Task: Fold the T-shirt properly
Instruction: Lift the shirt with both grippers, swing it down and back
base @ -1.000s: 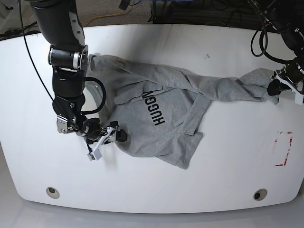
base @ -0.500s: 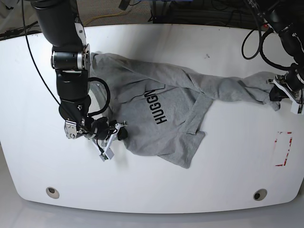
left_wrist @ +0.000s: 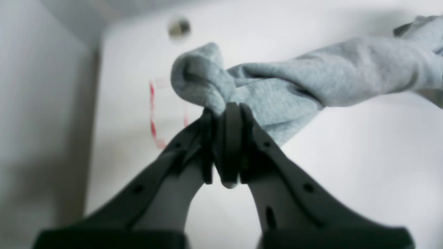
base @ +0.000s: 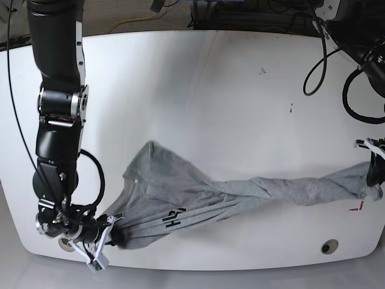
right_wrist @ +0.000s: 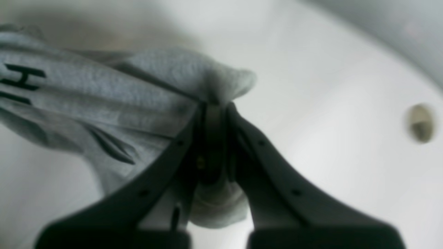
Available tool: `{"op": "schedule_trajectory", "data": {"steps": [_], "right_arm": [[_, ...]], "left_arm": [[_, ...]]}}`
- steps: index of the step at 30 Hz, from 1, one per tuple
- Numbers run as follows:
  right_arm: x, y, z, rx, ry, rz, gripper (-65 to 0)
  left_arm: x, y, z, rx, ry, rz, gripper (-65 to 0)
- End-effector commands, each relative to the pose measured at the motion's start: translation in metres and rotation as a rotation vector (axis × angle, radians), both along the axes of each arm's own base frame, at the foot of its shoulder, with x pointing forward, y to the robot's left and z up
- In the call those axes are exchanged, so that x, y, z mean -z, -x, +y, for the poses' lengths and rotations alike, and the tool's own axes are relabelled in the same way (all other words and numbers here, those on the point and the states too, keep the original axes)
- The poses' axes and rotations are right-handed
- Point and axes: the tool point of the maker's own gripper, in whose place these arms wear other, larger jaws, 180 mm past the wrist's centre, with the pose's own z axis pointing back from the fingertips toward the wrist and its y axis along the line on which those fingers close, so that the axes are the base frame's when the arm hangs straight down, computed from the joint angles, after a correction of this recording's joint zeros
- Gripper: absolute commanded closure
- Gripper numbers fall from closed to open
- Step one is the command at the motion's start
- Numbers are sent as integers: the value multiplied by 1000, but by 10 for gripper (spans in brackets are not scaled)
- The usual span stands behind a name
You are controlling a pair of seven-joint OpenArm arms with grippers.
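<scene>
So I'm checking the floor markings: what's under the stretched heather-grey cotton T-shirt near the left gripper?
Under the heather-grey cotton T-shirt by the left gripper lies the white table, with a red tape mark peeking out. The cloth hides the rest of it.

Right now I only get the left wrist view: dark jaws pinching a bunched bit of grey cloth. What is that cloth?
Observer: A heather-grey cotton T-shirt, pulled into a long twisted band across the white table.
Operator: Does anything hold the far end?
Observer: Yes, the right gripper is shut on another bunched edge.
Operator: Any print on it?
Observer: Black lettering, creased, near the right gripper's end.
</scene>
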Motion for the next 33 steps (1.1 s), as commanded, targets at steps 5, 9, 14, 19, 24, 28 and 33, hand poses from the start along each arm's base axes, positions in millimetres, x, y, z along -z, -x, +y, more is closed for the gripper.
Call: {"op": "schedule_trajectory", "data": {"steps": [5, 9, 14, 19, 24, 28, 33], "right_arm": [[-136, -31, -33, 54, 54, -209, 0], [-188, -32, -49, 89, 92, -253, 0], [-195, -28, -61, 112, 121, -233, 0], [-151, -19, -71, 128, 127, -155, 0], [-88, 7, -73, 132, 156, -89, 0], [-34, 34, -63, 108, 188, -10, 0], [30, 79, -65, 121, 179, 77, 0]], "left_arm": [[-85, -25, -1, 49, -141, -173, -15], [-103, -27, 4, 49, -189, -193, -15], [-88, -26, 0, 65, -194, -149, -17], [-54, -19, -2, 79, -184, -63, -17], [-15, -5, -2, 87, -178, 44, -17], [14, 9, -1, 90, -172, 125, -15], [44, 31, 3, 87, -157, 199, -15]]}}
